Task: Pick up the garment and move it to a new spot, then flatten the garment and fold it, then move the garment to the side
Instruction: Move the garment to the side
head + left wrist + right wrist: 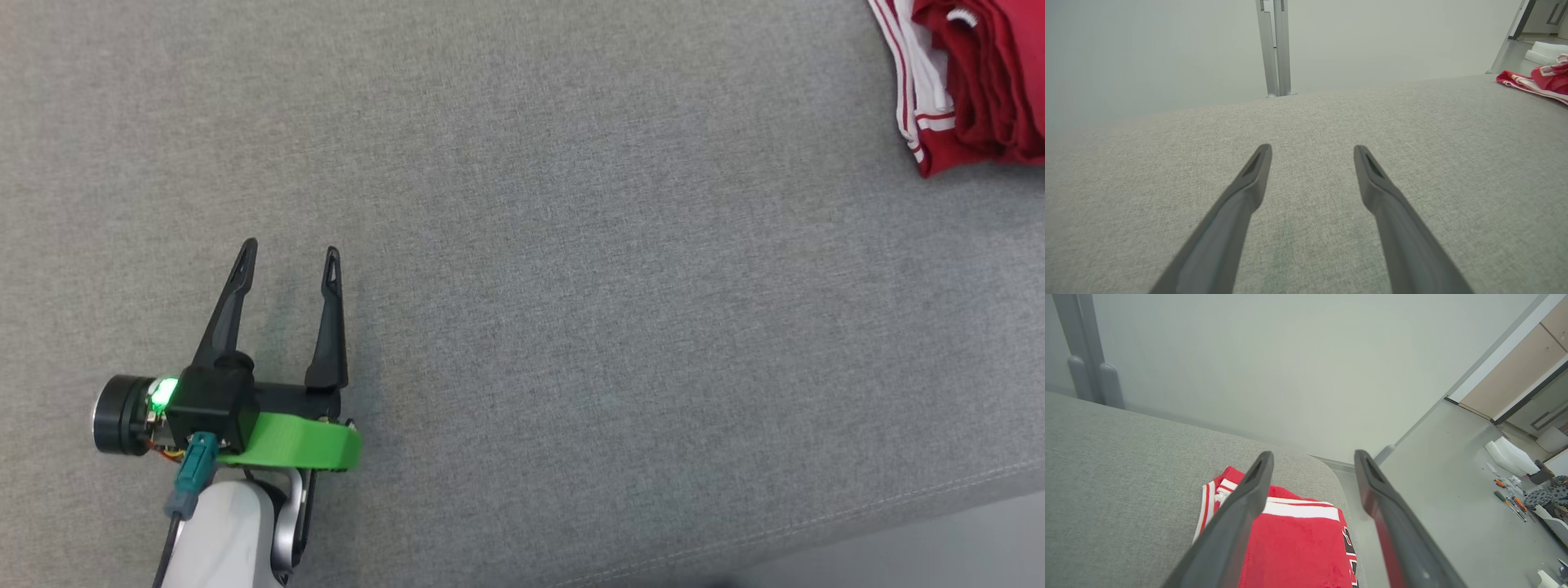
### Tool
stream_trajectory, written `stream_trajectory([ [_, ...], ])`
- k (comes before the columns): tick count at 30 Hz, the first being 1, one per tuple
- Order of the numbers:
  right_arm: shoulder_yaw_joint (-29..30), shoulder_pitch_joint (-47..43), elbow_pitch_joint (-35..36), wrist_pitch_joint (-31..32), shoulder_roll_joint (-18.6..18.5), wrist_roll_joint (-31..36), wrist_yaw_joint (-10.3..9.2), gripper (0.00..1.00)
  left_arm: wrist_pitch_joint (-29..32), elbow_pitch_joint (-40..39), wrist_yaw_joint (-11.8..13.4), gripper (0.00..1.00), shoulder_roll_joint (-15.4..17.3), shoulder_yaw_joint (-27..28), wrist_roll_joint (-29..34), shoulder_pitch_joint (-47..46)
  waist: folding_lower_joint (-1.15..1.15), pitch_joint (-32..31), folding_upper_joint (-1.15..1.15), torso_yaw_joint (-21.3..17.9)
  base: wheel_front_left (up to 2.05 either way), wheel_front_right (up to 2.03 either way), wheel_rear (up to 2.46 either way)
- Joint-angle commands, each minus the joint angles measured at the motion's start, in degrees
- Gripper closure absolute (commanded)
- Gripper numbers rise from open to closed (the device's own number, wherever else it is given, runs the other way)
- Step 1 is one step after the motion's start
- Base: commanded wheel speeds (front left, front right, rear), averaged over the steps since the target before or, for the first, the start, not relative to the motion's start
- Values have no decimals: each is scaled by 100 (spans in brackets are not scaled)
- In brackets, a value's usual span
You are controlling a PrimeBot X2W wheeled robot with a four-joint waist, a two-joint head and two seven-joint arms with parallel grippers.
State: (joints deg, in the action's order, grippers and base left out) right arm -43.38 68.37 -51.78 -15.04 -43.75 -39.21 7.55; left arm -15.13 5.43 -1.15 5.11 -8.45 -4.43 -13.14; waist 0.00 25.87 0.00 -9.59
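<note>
Now the right hand (1312, 457) gapes wide and empty over the folded red garment (1298, 547), left hand (290, 249) likewise wide.

Cloth garment (992, 98), matt woven upholstery (571, 245)

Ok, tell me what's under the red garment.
The red garment lies folded on the grey fabric surface, close to its rounded corner. That fabric shows beside the garment. Whatever sits directly beneath the folds is covered and cannot be seen.
</note>
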Motion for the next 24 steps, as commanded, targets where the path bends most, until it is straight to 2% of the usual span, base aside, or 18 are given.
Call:
stream_trajectory([
  [1,237,-240,231,-14,97,124,-14,0,2,2,26,0,-3,60,-63,138,0,-445,0,65,0,0,0],
  [14,2499,-3155,2297,-16,1275,1340,-13,0,2,10,-8,0,-99,432,-231,949,0,-1544,0,273,0,0,0],
  [20,3303,-4374,2933,-16,1960,1620,-13,0,3,99,-49,0,-134,585,-286,1188,0,-1931,0,385,0,0,0],
  [24,3598,-5060,3281,-16,2321,1781,-13,0,3,220,-109,0,-149,622,-302,1254,0,-2087,0,512,0,0,0],
])
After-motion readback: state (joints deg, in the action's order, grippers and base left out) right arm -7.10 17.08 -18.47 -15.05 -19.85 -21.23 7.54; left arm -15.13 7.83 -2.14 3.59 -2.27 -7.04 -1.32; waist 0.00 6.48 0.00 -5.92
